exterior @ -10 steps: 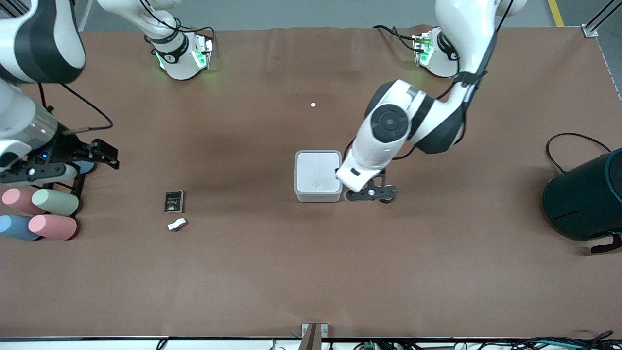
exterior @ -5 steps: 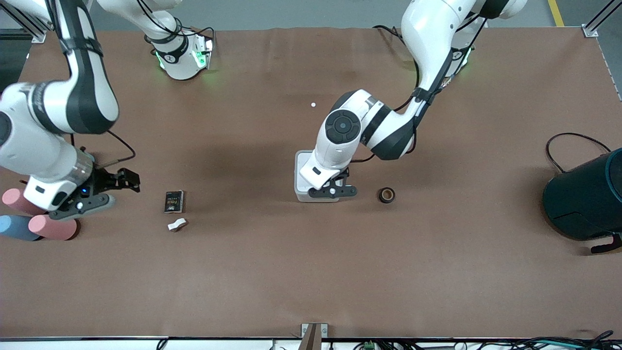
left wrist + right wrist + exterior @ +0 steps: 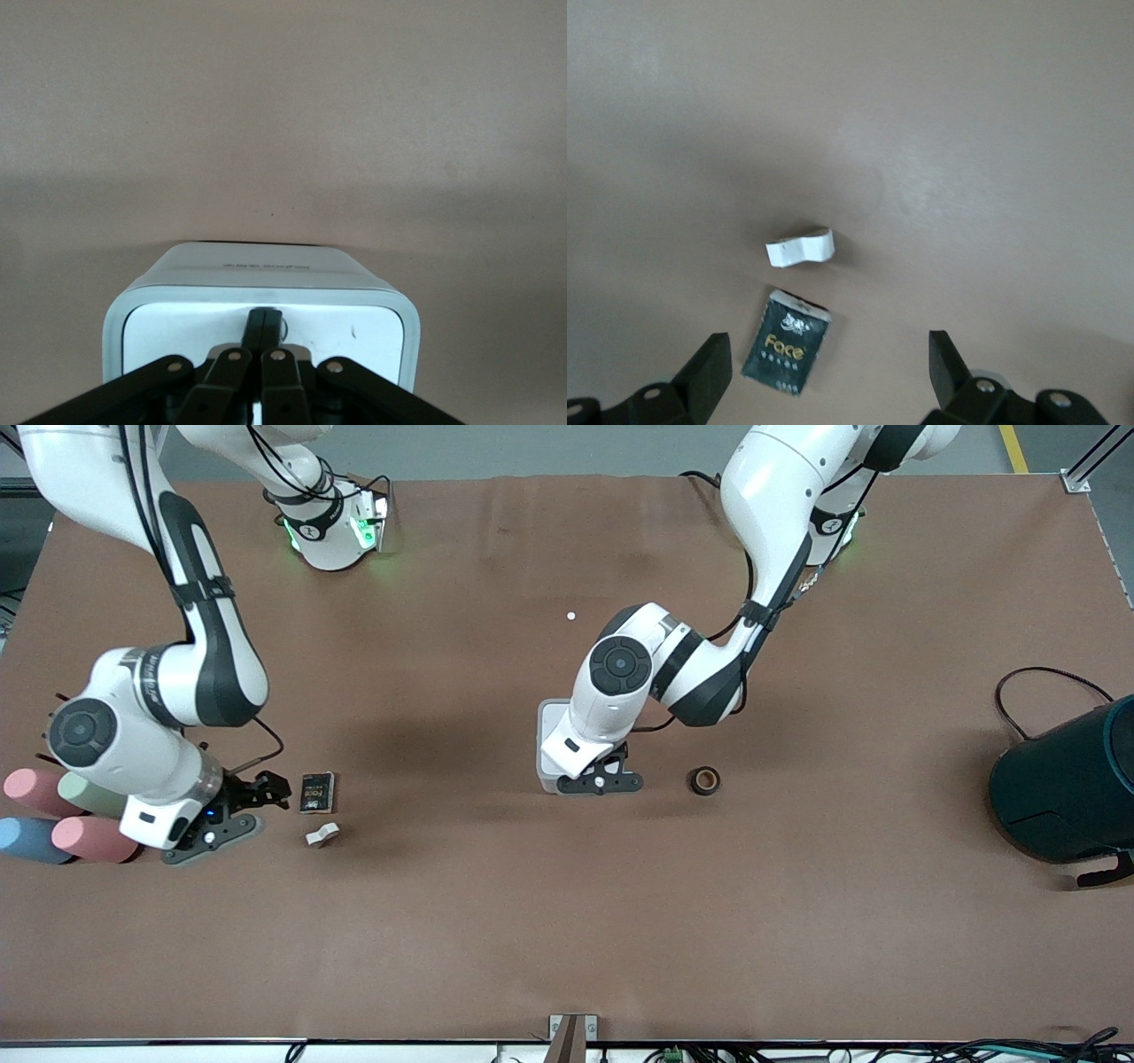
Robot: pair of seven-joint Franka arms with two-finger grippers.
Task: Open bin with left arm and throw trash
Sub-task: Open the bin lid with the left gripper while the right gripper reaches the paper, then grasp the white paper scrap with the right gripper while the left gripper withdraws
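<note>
We noted the left gripper (image 3: 599,778), fingers pressed together, had shifted onto the still-closed bin (image 3: 551,726), while the right gripper (image 3: 237,808), fingers spread, arrived at 9 o'clock of the packet (image 3: 317,793), so opening seemed imminent

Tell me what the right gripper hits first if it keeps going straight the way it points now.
Probably the black packet: it lies between the open fingers of the right gripper, the white scrap just past it. Depth is unclear.
</note>
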